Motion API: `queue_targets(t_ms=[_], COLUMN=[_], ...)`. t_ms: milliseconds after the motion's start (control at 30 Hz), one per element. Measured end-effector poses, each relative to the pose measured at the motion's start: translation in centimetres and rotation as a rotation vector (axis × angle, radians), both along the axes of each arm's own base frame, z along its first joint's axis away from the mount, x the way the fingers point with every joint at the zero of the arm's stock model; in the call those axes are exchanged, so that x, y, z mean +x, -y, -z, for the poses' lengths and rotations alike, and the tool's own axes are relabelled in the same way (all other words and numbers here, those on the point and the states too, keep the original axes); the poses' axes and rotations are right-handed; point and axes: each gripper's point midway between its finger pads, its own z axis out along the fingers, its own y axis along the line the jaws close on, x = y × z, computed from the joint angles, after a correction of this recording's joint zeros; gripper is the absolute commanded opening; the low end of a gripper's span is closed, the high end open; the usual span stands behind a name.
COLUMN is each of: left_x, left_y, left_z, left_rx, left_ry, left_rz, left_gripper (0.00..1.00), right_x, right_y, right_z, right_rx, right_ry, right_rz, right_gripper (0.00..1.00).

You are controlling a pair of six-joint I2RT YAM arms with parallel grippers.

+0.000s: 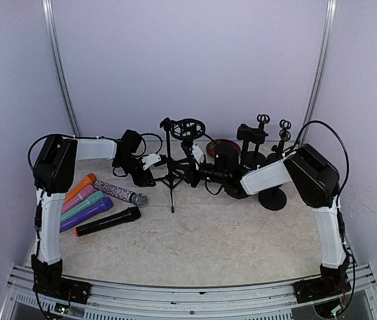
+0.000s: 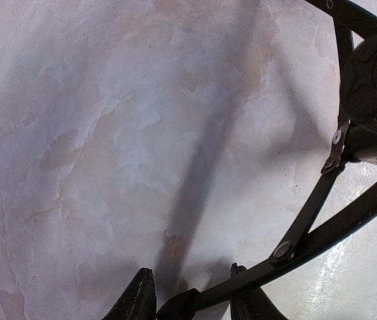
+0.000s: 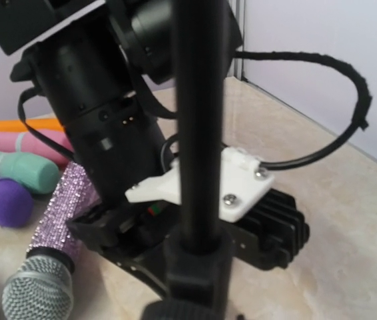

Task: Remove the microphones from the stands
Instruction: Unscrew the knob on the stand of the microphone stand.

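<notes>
The left tool (image 2: 190,303) sits low over the pale tabletop (image 1: 208,247), its jaws narrow with the foot of a tripod leg (image 2: 322,233) of the stand (image 1: 170,175) between the two fingertips (image 2: 138,297). The foot lies against one fingertip and a sliver of gap shows at the other, so I cannot tell whether the leg is truly pinched. Ahead of this tool the tabletop is bare; the leg brace and a knurled knob (image 2: 375,87) crowd its right edge. The right tool (image 1: 196,167) hangs just on the far side of the stand's pole (image 3: 198,133), which fills the middle of the right wrist view, blurred and upright. Its fingers are not visible, so I cannot tell how wide it stands. The microphone itself is too small to pick out; the ring-shaped holder (image 1: 188,128) at the stand's head sits just above the right tool. Beyond the pole, the left arm's wrist is close. To the left of the left tool lies a row of loose microphones (image 1: 88,203), the glittered one (image 3: 62,220) nearest. Behind the right tool, round-base stands (image 1: 272,199) cluster tightly. Nearer the arm bases the tabletop lies open.
</notes>
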Motion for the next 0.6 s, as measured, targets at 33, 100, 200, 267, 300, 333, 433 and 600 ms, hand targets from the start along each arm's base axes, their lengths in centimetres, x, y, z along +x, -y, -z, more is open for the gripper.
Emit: queue_targets(t_ms=[33,100,200,267,300,333,433,600], left_x=[0.0,0.0,0.0,0.0,0.0,0.0,0.0,0.0], left_y=[0.0,0.0,0.0,0.0,0.0,0.0,0.1,0.0], left_z=[0.0,0.0,0.0,0.0,0.0,0.0,-0.1,0.0], left_rx=[0.000,0.002,0.004,0.004,0.004,0.005,0.005,0.006], left_ry=[0.002,0.003,0.006,0.006,0.006,0.007,0.007,0.008], left_rz=[0.002,0.005,0.008,0.009,0.008,0.009,0.009,0.010], left_gripper=[0.36,0.36,0.36,0.36,0.36,0.36,0.36,0.36], right_x=[0.0,0.0,0.1,0.1,0.1,0.1,0.2,0.3], right_y=[0.0,0.1,0.4,0.6,0.6,0.7,0.9,0.9], right_z=[0.0,0.1,0.4,0.7,0.7,0.7,0.5,-0.5], right_rx=[0.000,0.001,0.004,0.003,0.004,0.005,0.017,0.042], right_ry=[0.000,-0.002,-0.002,-0.005,-0.007,-0.006,-0.003,0.008], right_rz=[0.003,0.011,0.028,0.039,0.041,0.045,0.056,0.062], right_gripper=[0.36,0.39,0.40,0.43,0.44,0.44,0.42,0.38])
